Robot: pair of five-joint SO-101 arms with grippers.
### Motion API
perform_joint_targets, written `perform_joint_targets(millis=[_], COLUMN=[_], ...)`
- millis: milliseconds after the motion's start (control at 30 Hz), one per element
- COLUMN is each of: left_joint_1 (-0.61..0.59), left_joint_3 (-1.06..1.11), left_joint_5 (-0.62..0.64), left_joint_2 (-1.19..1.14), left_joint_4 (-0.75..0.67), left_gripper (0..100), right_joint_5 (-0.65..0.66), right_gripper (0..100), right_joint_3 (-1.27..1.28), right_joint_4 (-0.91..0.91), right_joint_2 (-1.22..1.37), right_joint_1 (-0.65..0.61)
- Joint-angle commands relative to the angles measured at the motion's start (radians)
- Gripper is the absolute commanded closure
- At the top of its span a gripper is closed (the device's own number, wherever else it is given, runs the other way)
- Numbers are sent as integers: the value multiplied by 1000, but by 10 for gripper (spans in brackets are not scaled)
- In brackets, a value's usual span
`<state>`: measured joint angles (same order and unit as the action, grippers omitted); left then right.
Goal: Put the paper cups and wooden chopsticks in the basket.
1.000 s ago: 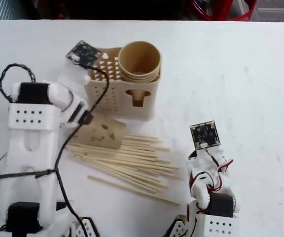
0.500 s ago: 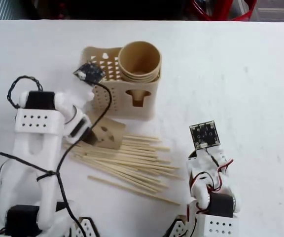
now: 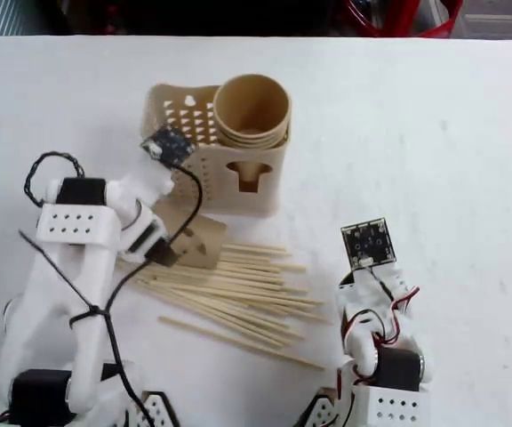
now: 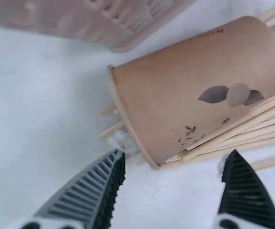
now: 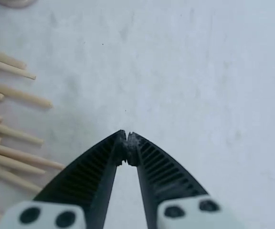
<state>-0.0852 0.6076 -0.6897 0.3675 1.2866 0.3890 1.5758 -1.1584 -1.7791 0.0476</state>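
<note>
My left gripper (image 4: 175, 160) hung with its jaws spread wide, one on either side of the rim end of a paper cup (image 4: 195, 90). The cup lay on its side across the wooden chopsticks (image 4: 266, 119). The basket (image 4: 104, 24) sat just beyond the cup. The left wrist view gave me sticks poking out under the cup's rim. The high view gave me a stack of cups (image 3: 252, 111) standing in the basket's right end. My right gripper (image 5: 127, 138) was pinched closed on nothing over bare table (image 5: 199, 71), beside the chopstick tips.

White arms (image 3: 65, 267), blk cables (image 3: 199, 191), ribbed blk grippers (image 4: 175, 156) (image 5: 127, 141)
</note>
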Motion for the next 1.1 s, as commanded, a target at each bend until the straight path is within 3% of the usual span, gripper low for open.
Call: perform_joint_targets(millis=[0, 200, 433, 833, 1067], left_joint_1=[5, 53, 206, 360, 469], left_joint_3=[34, 95, 98, 104, 97], left_joint_5=[-69, -137, -43, -18, -17], left_joint_2=[28, 36, 38, 245, 395], left_joint_4=[-51, -97, -95, -101, 35], left_gripper=[673, 675, 683, 968, 980], right_joint_5=[8, 8, 8, 8, 8], right_gripper=[980, 980, 980, 980, 980], right_joint_3=[-6, -6, -6, -6, -6], right_joint_4=[18, 18, 18, 18, 18], right_joint_2=[-10, -10, -10, -10, -10], right_joint_1=[-7, -7, -7, -7, -7])
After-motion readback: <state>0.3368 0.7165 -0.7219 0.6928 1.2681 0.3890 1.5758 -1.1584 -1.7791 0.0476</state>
